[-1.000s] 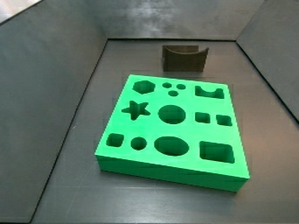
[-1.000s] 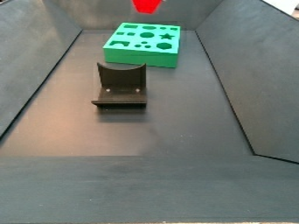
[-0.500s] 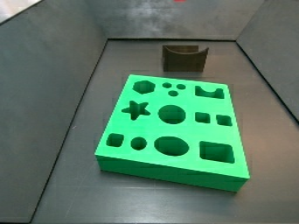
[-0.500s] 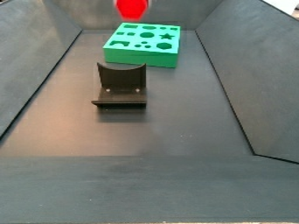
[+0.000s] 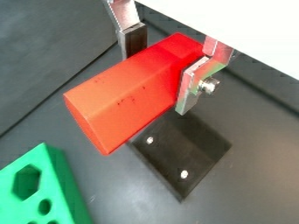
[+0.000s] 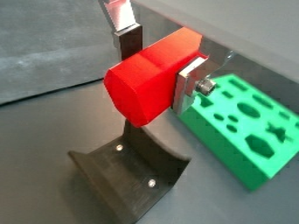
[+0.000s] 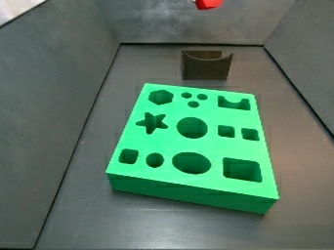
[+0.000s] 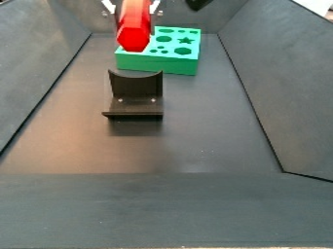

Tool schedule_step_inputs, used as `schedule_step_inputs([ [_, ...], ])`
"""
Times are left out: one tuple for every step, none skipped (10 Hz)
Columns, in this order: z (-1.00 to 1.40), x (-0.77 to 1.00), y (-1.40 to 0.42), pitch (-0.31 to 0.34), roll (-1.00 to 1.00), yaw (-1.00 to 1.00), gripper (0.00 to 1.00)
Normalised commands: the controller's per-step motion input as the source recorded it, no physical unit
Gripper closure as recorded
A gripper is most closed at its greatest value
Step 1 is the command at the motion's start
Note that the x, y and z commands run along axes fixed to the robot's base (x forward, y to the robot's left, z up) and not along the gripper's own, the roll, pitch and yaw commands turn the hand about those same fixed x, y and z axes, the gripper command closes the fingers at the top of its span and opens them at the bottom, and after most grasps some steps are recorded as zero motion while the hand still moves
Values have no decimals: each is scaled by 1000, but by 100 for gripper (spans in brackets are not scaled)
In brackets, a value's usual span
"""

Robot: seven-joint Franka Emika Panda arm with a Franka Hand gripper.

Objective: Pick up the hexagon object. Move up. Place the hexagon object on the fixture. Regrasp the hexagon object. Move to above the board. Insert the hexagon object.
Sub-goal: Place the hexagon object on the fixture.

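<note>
Desk carrying everything: dark, matte, walled at the sides. Board lying flat on it, bright green, holes all empty; hexagon hole sitting at a far corner in a side view. Fixture standing apart from the board, notch facing up, unoccupied.

End effector hanging in the air above the fixture, silver plates pinching the hexagon object across two opposite edges near one end, most of the prism sticking out sideways beyond the fingers. In a wrist view the fixture's base plate is showing directly beneath the red piece.

Handling judgement: piece looking rigid, light, smooth plastic, likely a bit slippery; flat faces are offering the surest hold, edges not. Off-centre grip may be letting it pivot; placing in the notch next seems the step.
</note>
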Motion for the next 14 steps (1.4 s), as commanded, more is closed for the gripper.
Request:
schedule_step_inputs([
  [-35,107,65,233,-701,-48,100],
  [-10,70,59,192,-521,-83,100],
  [-9,66,35,140,-303,-103,100],
  [-8,67,30,111,-216,-109,100],
  [-1000,101,62,-28,-1000,-206,100],
  [-1000,106,68,-40,-1000,-205,100],
  [-1000,115,75,-27,-1000,-189,100],
  [-1000,125,75,-18,-1000,-180,100],
  [-1000,130,80,-19,-1000,-176,100],
  [-1000,138,87,-27,-935,-163,100],
  [-1000,147,91,-30,-757,-134,100],
  [-1000,158,101,-26,-524,-98,100],
  [-1000,168,106,-16,-356,-78,100],
  [-1000,176,102,-4,-219,-59,100],
])
